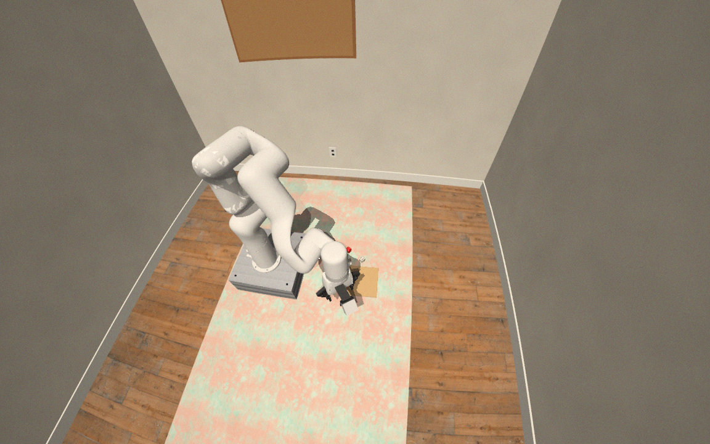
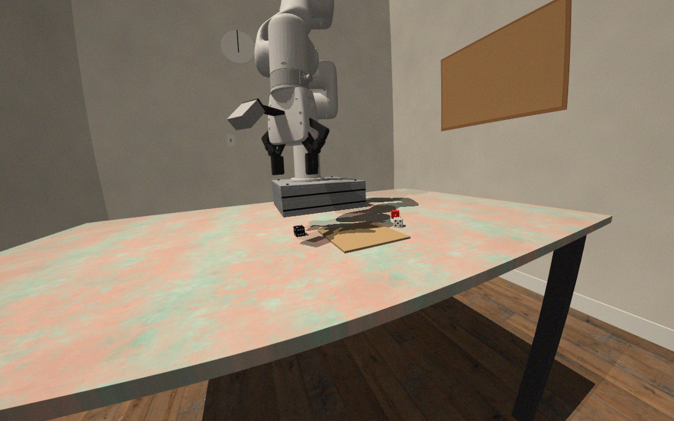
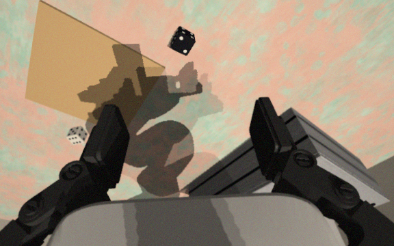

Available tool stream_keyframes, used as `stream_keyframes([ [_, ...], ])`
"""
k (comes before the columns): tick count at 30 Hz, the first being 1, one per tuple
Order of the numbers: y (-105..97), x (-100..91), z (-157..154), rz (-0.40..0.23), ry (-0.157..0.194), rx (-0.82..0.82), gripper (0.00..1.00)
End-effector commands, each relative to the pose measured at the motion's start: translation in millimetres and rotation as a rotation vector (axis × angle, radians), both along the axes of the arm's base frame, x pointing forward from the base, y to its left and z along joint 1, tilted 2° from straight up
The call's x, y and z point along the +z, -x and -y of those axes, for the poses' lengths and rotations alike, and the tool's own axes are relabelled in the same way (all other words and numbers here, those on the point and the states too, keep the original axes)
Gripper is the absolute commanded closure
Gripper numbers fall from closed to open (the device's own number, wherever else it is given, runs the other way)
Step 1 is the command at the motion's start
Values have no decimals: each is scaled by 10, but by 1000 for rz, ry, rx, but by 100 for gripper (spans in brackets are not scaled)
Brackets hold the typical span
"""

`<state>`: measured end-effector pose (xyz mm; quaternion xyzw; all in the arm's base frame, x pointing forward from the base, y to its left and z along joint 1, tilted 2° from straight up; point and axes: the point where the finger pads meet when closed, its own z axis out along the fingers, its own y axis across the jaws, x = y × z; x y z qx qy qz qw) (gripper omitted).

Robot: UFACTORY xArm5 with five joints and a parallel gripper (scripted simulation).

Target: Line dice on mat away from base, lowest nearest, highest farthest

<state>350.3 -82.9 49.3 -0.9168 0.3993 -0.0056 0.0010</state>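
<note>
My gripper [image 1: 340, 286] [image 2: 294, 168] [image 3: 188, 117] is open and empty, high above the table between the base and the mat. The tan mat [image 1: 370, 281] [image 2: 376, 240] [image 3: 53, 61] lies flat, with no die on it. The black die [image 2: 299, 230] [image 3: 182, 41] lies on the table beside the mat, on the left in the exterior view; in the top view it is hidden by my gripper. The white die [image 1: 362, 259] [image 2: 398, 222] [image 3: 77, 135] lies beyond the mat's opposite side. The red die [image 1: 348, 249] [image 2: 395, 214] is close to it, out of sight in the wrist view.
The grey base block [image 1: 266, 284] [image 2: 318, 196] stands behind the mat in the exterior view. The arm's shadow falls across part of the mat and the table. The wrist camera's housing [image 1: 349, 306] [image 2: 245, 114] sticks out from the side of my gripper.
</note>
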Motion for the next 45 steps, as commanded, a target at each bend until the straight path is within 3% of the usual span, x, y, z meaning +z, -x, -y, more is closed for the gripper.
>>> stream_keyframes([
  [1,-15,-18,2,3,3,174,0],
  [12,-21,-80,-2,2,8,548,0],
  [15,-22,-85,-2,2,8,578,0],
  [28,-27,-164,-8,1,15,1057,0],
  [31,-27,-167,-8,1,15,1077,0],
  [33,-29,-189,-9,0,17,1210,0],
  [45,-31,-254,-14,-1,22,1601,0],
])
